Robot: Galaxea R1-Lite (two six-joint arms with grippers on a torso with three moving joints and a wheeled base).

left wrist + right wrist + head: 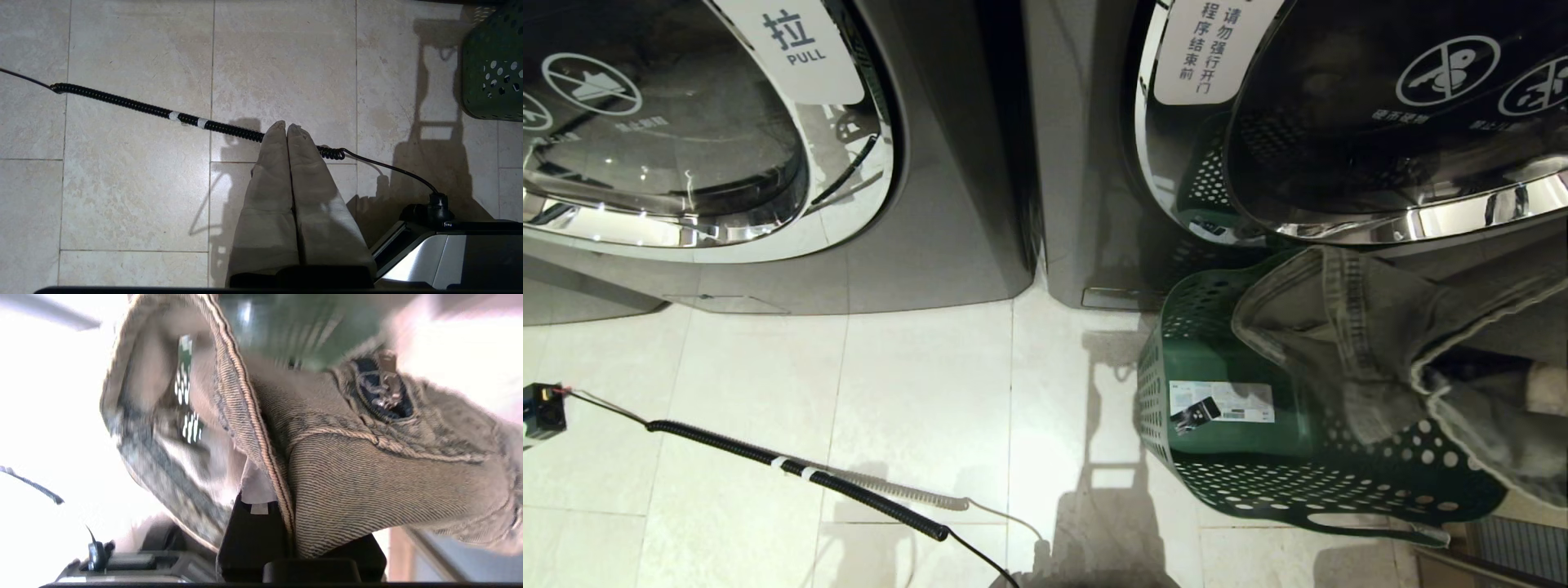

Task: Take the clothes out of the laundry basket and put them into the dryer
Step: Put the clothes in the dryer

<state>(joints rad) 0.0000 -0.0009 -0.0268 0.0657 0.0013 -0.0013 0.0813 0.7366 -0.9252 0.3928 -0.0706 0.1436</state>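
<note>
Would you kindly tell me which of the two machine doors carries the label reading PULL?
The left machine's door carries the PULL label. The right machine's door, behind the green laundry basket, bears only Chinese text.

The left gripper (pixel 286 127) hangs over a floor (pixel 135 183) of pale stone tiles, its two cloth-covered fingers (pixel 271 171) pressed together along their whole length and holding nothing. A black coiled cord (pixel 155 110) runs across the tiles under the fingertips, with two bands of white tape (pixel 188 119) wrapped round it. Past the fingers the coil ends and a thin straight cable (pixel 388 168) curves on to a black plug (pixel 438 202) on a silver-and-black part of the robot (pixel 429 253). A corner of the green basket (pixel 494 69), its wall full of round holes, stands on the floor well apart from the gripper. Dark shadows (pixel 433 134) fall across the tiles between basket and plug.
</note>
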